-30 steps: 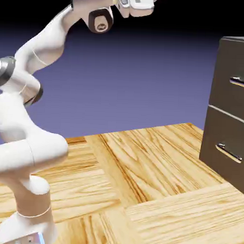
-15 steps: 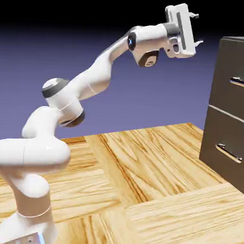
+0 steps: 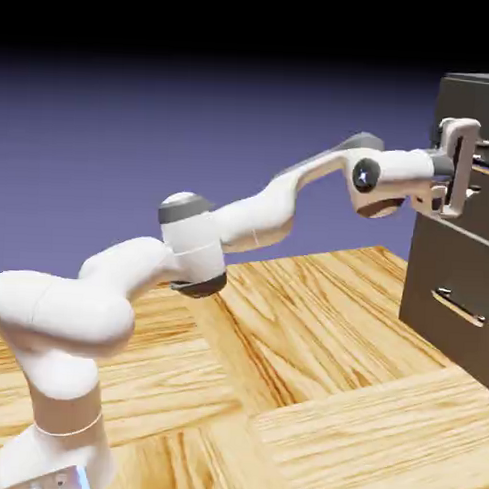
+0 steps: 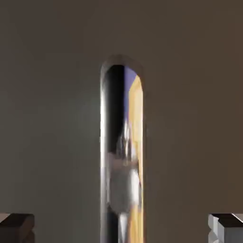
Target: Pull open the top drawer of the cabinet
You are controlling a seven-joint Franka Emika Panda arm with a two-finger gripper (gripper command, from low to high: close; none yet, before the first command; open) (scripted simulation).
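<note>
Now arm [image 3: 260, 221] stretched toward cabinet [image 3: 454, 258], jaws [image 3: 480, 167] spread astride top handle [image 4: 121, 156].

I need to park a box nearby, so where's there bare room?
The wooden floor looks bare between the arm's base and the cabinet. It's crowded at the top drawer's handle, between the pincer's fingers.

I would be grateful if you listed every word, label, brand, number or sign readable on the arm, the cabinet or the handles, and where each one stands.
No readable text on the arm.
Round dark cap on the arm: a small light mark, too small to make out.
Cabinet and its handles: no writing visible.
</note>
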